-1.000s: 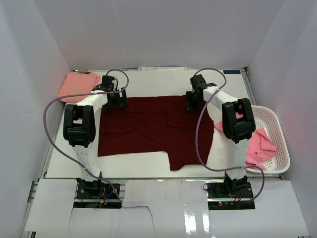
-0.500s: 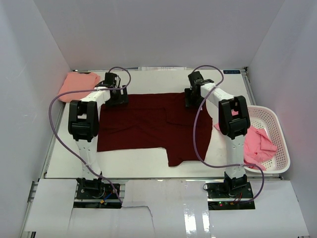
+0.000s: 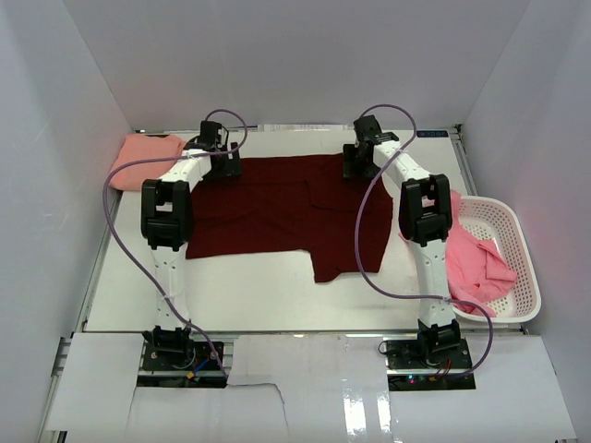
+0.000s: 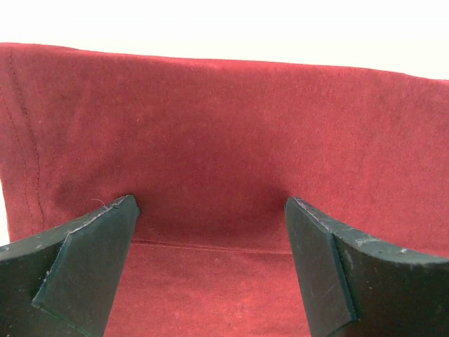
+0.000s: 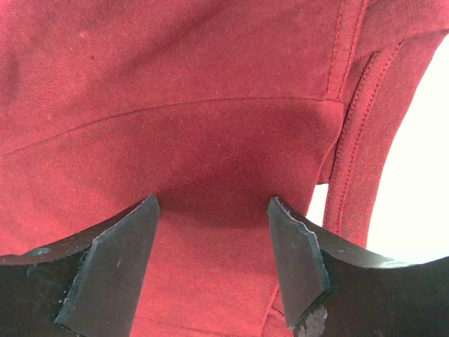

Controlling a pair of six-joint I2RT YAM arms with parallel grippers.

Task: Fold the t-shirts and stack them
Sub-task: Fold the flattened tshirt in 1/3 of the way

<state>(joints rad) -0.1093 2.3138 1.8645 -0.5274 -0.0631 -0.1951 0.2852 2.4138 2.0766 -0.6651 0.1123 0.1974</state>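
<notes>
The maroon t-shirt (image 3: 277, 212) lay spread flat across the middle of the desk (image 3: 240, 300), its far hem close to the far edge and one flap reaching out toward the near edge on the right. Both arms were stretched over it to that far hem, the left one to the shirt's far-left corner and the right one to its far-right corner. The two open hands were sliding the shirt flat across the desk toward the far edge.

The left hand (image 4: 210, 205) was fully open, its fingers set down on the fabric just inside the hem with a broad strip of cloth between them, nothing pinched. The right hand (image 5: 212, 202) was also open, a little narrower. It straddled a low ridge of cloth beside a stitched seam and a ribbed band, and held nothing.

The shirt's long axis ran left to right, parallel to the desk's far edge. The ribbed band under the right hand hinted that the neck end pointed toward the right edge, though that could not be told for certain.

A folded salmon t-shirt (image 3: 143, 159) sat at the far-left corner, probably the start of the stack. The pink t-shirts (image 3: 476, 268) waited crumpled in the white mesh basket (image 3: 522, 245) at the right edge.
</notes>
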